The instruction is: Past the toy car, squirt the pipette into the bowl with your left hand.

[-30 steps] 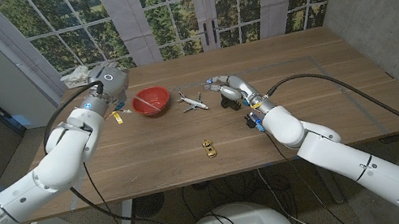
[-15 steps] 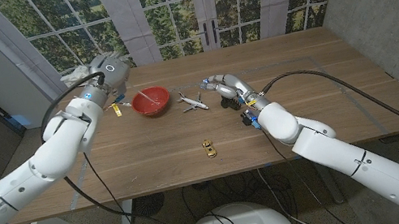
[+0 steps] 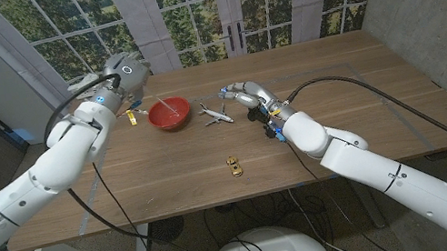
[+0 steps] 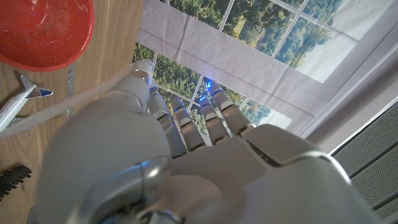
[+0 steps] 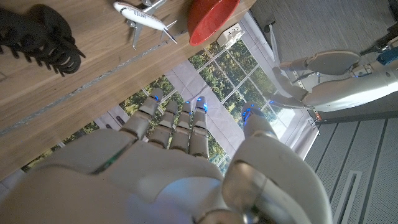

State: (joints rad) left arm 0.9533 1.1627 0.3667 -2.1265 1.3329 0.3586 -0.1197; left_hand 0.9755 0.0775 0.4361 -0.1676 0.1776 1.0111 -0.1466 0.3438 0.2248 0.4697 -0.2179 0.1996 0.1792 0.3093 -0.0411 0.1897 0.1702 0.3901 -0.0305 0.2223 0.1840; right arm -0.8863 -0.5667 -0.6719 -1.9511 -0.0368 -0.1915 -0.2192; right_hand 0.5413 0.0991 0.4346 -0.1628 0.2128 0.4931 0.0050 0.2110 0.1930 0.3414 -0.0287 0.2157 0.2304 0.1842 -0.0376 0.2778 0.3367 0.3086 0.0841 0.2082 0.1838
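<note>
One bowl (image 3: 170,113) — one toy car (image 3: 233,166), one toy plane (image 3: 215,114), one pipette (image 3: 167,109)

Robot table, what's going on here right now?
The robot's left hand holds a pipette whose tip is in the air above the red bowl. Its right hand is raised near a toy airplane and a black hair clip, holding nothing. A small toy car sits nearer the table's front edge.

White rounded arm shells, silver-grey hands (image 3: 124,73) (image 3: 246,96) with segmented fingers (image 5: 177,121), small blue lights glowing at wrists and knuckles, black cables trailing.
</note>
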